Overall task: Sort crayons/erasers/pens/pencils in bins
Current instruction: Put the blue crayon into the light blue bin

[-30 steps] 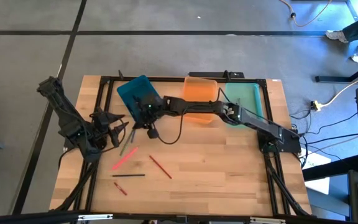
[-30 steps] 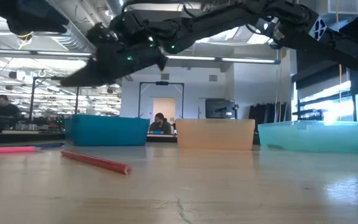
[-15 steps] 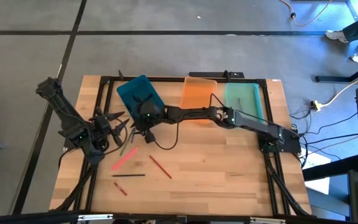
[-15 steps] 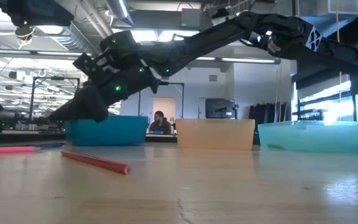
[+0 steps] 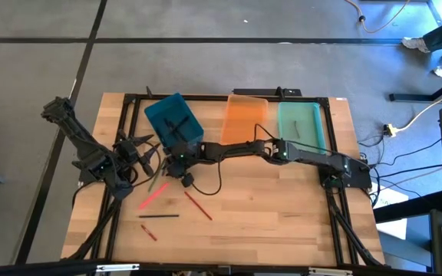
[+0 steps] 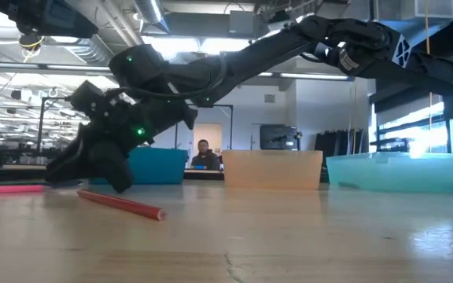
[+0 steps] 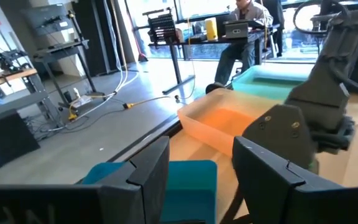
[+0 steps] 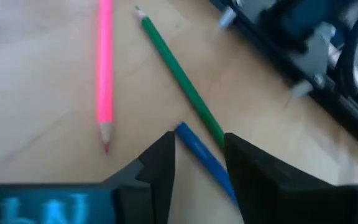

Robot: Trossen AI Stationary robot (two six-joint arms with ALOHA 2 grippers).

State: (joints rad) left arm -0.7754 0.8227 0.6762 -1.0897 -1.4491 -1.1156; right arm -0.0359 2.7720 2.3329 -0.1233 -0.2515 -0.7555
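Between right tool (image 8: 197, 158) fingers: blue pencil (image 8: 205, 160); green pencil (image 8: 182, 87) beside.

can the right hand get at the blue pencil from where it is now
Probably yes. The right hand hangs open just above the blue pencil, its tip showing between the fingers. The green pencil lies close alongside and may get nudged; the pink pencil lies clear.

We are seeing even, bright overhead light on the table (image 5: 282, 207); ceiling lamps are glaring in the low view, and the right wrist view is blurring throughout.
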